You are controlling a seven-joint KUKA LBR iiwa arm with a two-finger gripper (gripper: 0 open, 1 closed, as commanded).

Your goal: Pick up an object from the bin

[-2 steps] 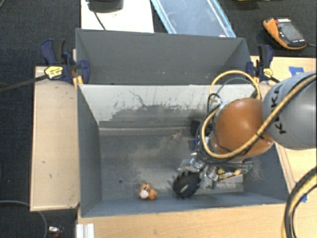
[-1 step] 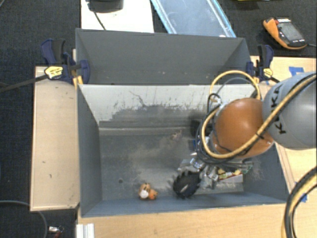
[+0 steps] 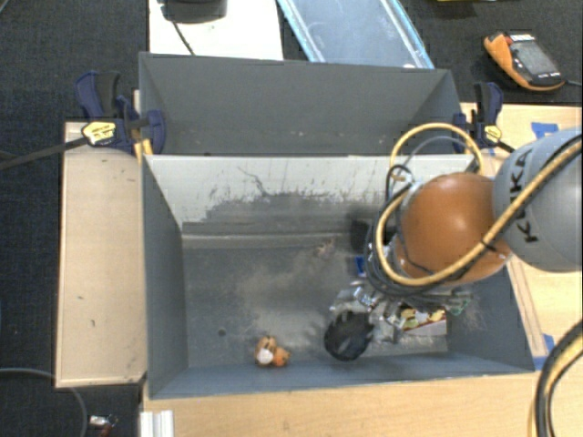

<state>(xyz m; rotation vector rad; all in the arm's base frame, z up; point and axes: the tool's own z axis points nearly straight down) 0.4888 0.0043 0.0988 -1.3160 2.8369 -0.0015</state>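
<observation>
My gripper [image 3: 368, 300] is low in the bin's front right part, mostly hidden under the arm's orange cover. Right at its lower left lies a dark round object [image 3: 346, 340] on the bin floor, touching or nearly touching the gripper. To the gripper's right a flat pale item with coloured markings [image 3: 424, 322] rests against the floor. A small orange and white object [image 3: 271, 354] lies apart, near the front wall, left of the dark round one.
A black object [image 3: 359, 235] lies at the back of the floor, partly behind the arm. The arm and its cables cover the bin's right side. The left half of the floor is bare grey metal except for the small orange and white object.
</observation>
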